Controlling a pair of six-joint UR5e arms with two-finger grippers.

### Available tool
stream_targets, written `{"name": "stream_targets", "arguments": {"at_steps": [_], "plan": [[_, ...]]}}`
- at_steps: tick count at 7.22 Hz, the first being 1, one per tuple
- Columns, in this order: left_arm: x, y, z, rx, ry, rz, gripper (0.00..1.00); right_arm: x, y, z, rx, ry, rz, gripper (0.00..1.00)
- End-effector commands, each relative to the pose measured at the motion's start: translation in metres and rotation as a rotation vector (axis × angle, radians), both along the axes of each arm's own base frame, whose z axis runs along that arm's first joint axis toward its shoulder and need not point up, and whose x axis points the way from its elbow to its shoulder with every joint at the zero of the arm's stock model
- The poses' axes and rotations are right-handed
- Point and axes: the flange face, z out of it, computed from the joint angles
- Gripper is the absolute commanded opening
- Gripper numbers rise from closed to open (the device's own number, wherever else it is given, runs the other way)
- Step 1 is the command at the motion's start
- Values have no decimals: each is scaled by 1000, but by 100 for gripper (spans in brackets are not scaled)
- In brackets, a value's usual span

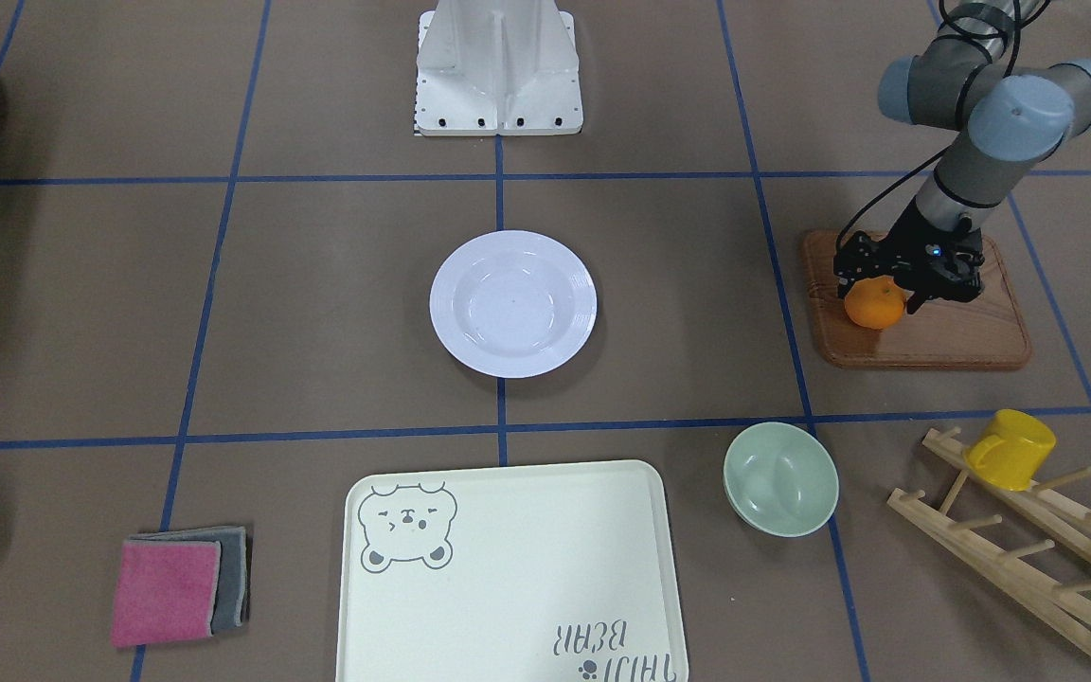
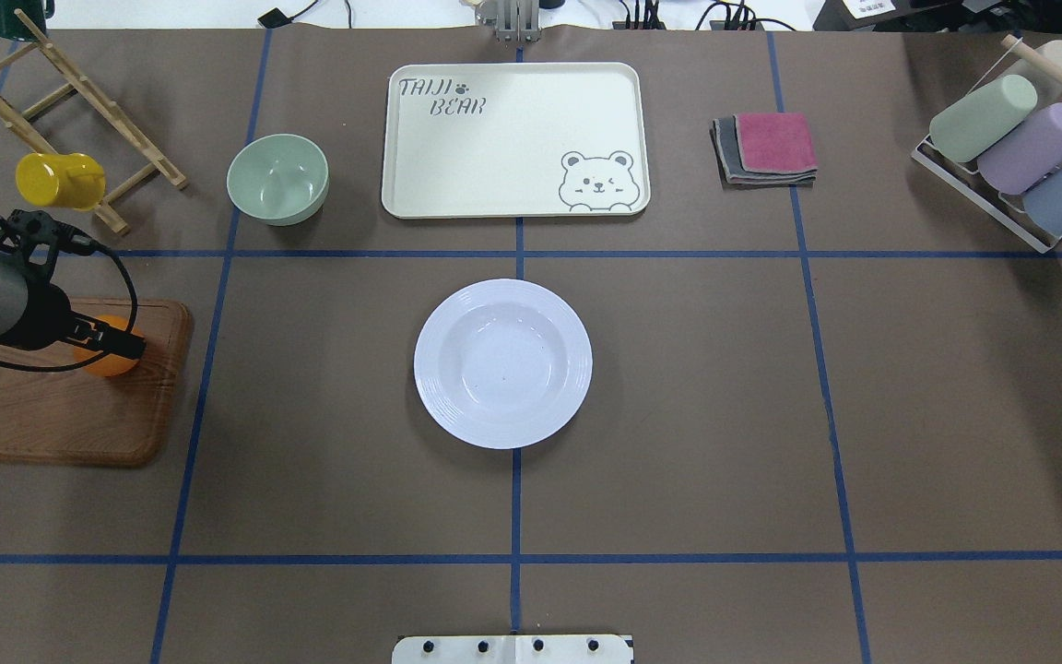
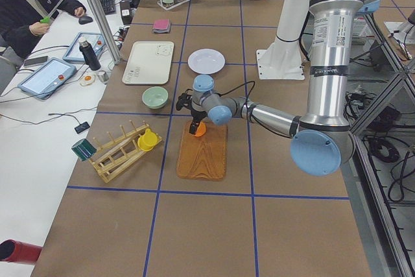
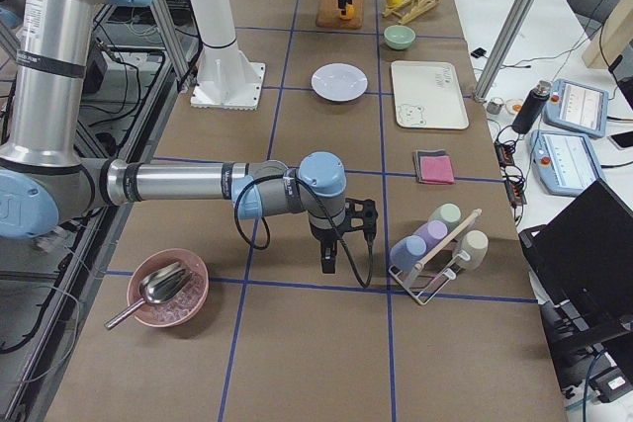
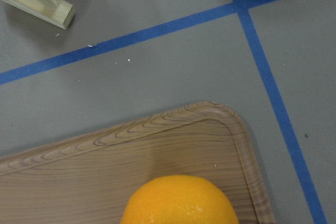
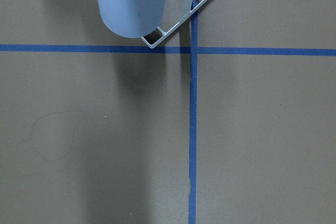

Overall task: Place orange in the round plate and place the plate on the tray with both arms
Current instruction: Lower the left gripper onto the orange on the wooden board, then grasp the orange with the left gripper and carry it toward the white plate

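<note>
The orange [image 1: 874, 308] sits at the corner of a brown wooden board [image 1: 943, 336]. My left gripper [image 1: 879, 290] is down over it, its fingers spread wide, not shut on the fruit. The left wrist view shows the orange [image 5: 181, 200] low in the frame, on the board. The white round plate [image 2: 502, 363] lies empty mid-table. Beyond it rests the cream bear tray [image 2: 515, 138], also empty. My right gripper [image 4: 327, 260] shows only in the exterior right view, low over bare table beside a cup rack; it is open.
A pale-green bowl [image 2: 277, 178] stands left of the tray. A wooden peg rack [image 2: 70, 120] carries a yellow cup [image 2: 56, 180]. Folded pink and grey cloths [image 2: 766, 148] lie right of the tray. A wire rack of pastel cups [image 2: 1020, 148] fills the far right corner.
</note>
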Motion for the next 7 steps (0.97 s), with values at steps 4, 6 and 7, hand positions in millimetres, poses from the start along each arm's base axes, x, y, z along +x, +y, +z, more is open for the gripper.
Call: {"name": "stream_targets", "arguments": {"at_steps": [4,6,7], "plan": [[2,1,-44,57,76,16,0,0,0,0,0,-1,0,100],[28,-25,-143,22,99,-16,0,-1,-2,-6,54,-7,-12,100],[51,-36,-196,-26,123,-51,0,-2,-3,-11,107,-19,-6,100]]}}
